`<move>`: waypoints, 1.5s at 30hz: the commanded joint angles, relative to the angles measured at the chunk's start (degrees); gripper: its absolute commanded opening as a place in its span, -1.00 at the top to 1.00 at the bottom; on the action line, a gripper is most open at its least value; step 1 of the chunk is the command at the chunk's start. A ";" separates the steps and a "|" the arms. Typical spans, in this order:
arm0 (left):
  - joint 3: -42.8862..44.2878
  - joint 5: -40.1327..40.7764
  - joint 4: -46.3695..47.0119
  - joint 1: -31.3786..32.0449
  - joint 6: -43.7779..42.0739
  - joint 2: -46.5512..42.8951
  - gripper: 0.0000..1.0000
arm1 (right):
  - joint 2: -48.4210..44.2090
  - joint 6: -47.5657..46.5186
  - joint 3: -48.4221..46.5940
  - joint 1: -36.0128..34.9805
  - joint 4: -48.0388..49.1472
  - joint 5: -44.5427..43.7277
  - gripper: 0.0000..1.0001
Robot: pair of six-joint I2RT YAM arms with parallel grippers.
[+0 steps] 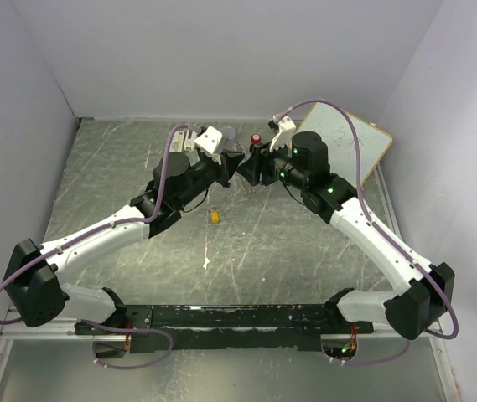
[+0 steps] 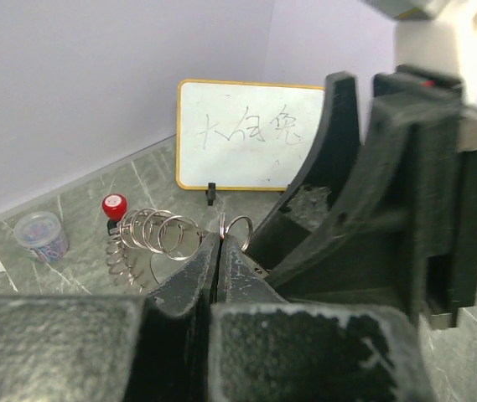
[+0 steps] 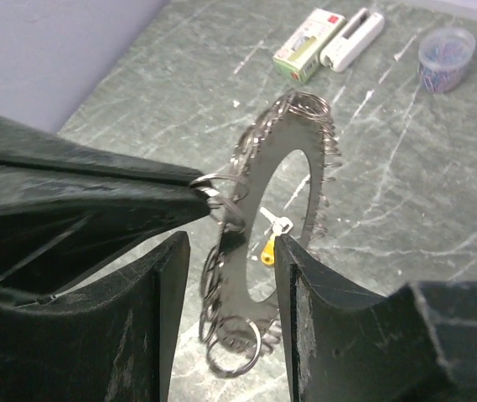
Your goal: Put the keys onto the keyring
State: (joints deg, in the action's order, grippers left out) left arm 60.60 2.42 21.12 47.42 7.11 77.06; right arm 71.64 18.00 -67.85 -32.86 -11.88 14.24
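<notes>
The keyring [image 3: 284, 167], a flat silvery ring fringed with small wire loops, hangs upright above the table. My left gripper [image 2: 220, 239] is shut on one of its small loops [image 2: 240, 228], and the other loops [image 2: 150, 239] fan out to the left. My right gripper [image 3: 231, 251] is open, with one finger on each side of the keyring's lower part. A yellow-headed key [image 3: 269, 249] lies on the table and shows through the ring's hole. In the top view this key [image 1: 214, 216] lies just near of the two grippers, which meet at mid-table [image 1: 245, 162].
A small whiteboard [image 1: 357, 138] leans at the back right. A red-capped black knob [image 2: 115, 206] and a clear cup of coloured bits [image 2: 38, 234] stand near the back wall. A green-and-white box [image 3: 308, 44] and a white oblong object [image 3: 351, 38] lie at the back left.
</notes>
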 commanded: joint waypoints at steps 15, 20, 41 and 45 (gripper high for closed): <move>1.95 3.39 1.90 1.23 0.69 -3.71 0.00 | -1.93 -6.60 0.67 -0.21 -1.21 -9.42 1.00; -2.61 8.38 5.43 1.04 -1.11 -9.96 -0.95 | -5.38 -9.58 2.34 1.34 0.20 -6.62 1.00; -10.34 4.02 3.90 0.66 -3.69 -18.21 -0.75 | -14.55 -19.96 11.62 5.87 15.98 14.78 1.00; -11.96 4.03 3.94 0.58 -3.11 -19.78 -0.68 | -13.61 -16.06 9.55 6.17 15.84 15.35 1.00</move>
State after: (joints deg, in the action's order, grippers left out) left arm 49.93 7.99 23.86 48.21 3.99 59.33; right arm 57.54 -1.30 -54.92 -27.27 0.05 26.96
